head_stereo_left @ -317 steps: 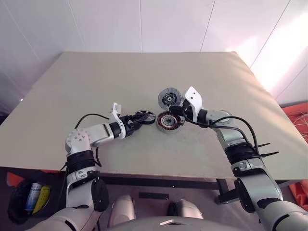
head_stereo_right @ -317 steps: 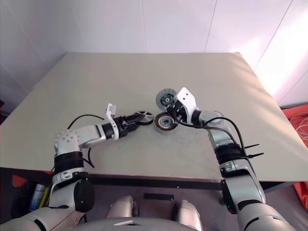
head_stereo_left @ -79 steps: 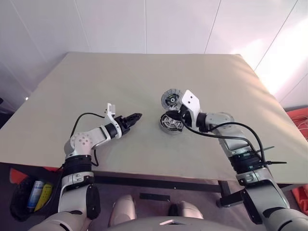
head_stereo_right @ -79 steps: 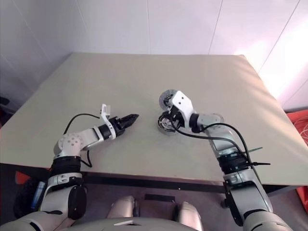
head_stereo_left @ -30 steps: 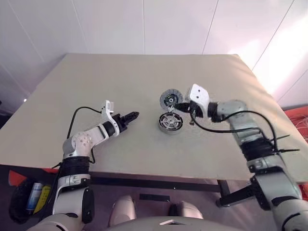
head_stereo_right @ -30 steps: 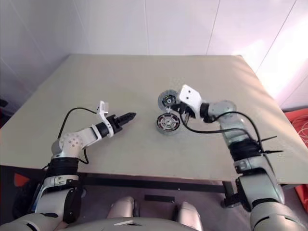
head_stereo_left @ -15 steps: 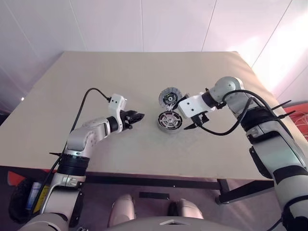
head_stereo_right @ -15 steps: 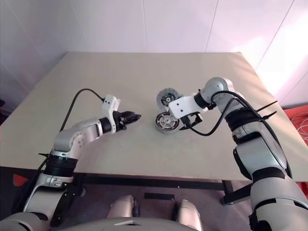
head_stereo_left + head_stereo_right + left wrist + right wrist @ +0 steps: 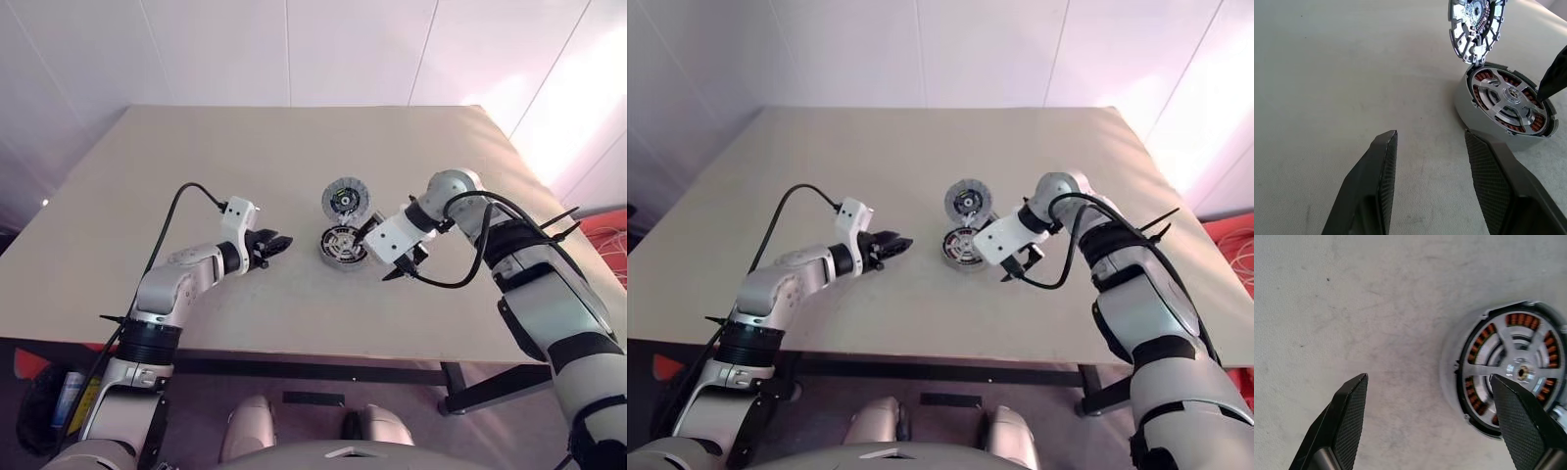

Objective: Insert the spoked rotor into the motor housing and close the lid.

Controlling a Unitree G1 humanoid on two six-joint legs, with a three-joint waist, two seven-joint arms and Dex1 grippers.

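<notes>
- The spoked rotor (image 9: 1508, 102) sits inside the motor housing (image 9: 1465, 101), its silvery spokes lying over the ring of copper-brown windings.
- The housing rests on the beige table (image 9: 294, 157), near its middle.
- The lid (image 9: 1475, 25) stands up, open, at the housing's far edge, its segmented face showing.
- The right gripper (image 9: 1436, 417) points steeply down just beside the housing; its jaws are wide apart and hold nothing, with one black finger (image 9: 1518, 420) over the rotor's rim.
- The left gripper (image 9: 273, 244) hovers low over the table, well to the left of the housing and pointing toward it, jaws partly apart and empty.
</notes>
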